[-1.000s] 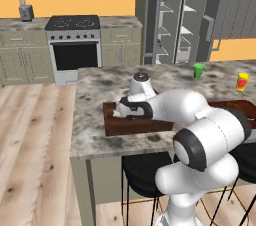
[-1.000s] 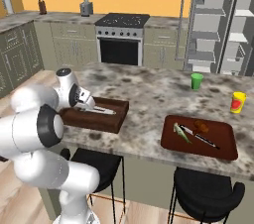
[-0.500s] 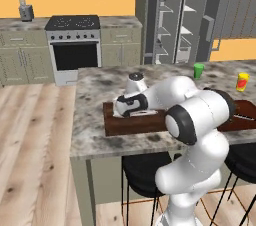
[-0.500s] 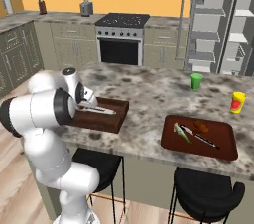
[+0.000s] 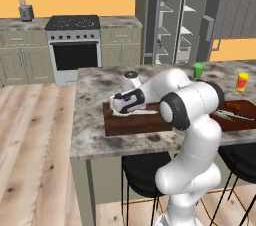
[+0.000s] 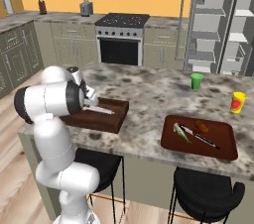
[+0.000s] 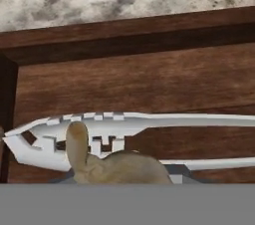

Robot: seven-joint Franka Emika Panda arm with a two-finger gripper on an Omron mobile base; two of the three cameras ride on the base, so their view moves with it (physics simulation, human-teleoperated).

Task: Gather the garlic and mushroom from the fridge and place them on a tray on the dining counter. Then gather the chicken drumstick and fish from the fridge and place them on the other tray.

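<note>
Two trays, dark (image 6: 99, 115) and reddish (image 6: 218, 143); one fish (image 7: 149, 122), one drumstick (image 7: 104, 162), two stools (image 6: 206, 188).

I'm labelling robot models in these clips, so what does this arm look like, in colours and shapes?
A glossy white arm of thick rounded segments, with dark grey to black rings at the joints and a round dark cap on one link. Its hand is white with a black band. No cables or markings are visible.

Both base views look forward and down across the dining counter (image 5: 95, 135) (image 6: 149, 94) from behind, left and right, sharing the dark tray (image 5: 132, 122) (image 6: 101, 119), which the hand view faces close above (image 7: 149, 69).
</note>
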